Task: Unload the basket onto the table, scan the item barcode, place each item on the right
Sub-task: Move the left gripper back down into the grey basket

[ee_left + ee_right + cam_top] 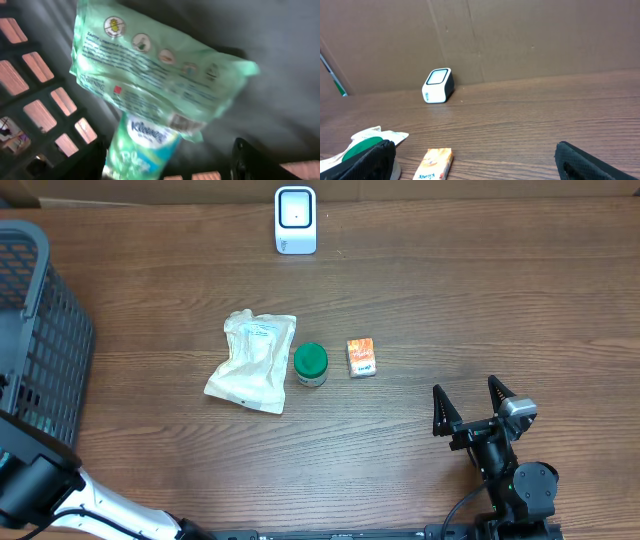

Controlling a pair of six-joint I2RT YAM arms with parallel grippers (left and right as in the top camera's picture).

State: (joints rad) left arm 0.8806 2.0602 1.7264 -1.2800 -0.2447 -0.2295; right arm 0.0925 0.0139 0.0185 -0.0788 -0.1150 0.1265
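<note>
Inside basket point(45, 330), tissue packs point(155, 75) seen only by left wrist, left claw point(170, 163) apart; right claw point(465, 386) apart

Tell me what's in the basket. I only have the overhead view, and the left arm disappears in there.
Observer: On the left wrist view, a green pack lies on the basket floor, printed side up.
Operator: Anything else?
Observer: A Kleenex pack, its top end covered by the green pack.
Operator: Any barcode showing?
Observer: A small striped patch sits near the green pack's lower edge. It's too blurred to be sure it's a barcode.
</note>
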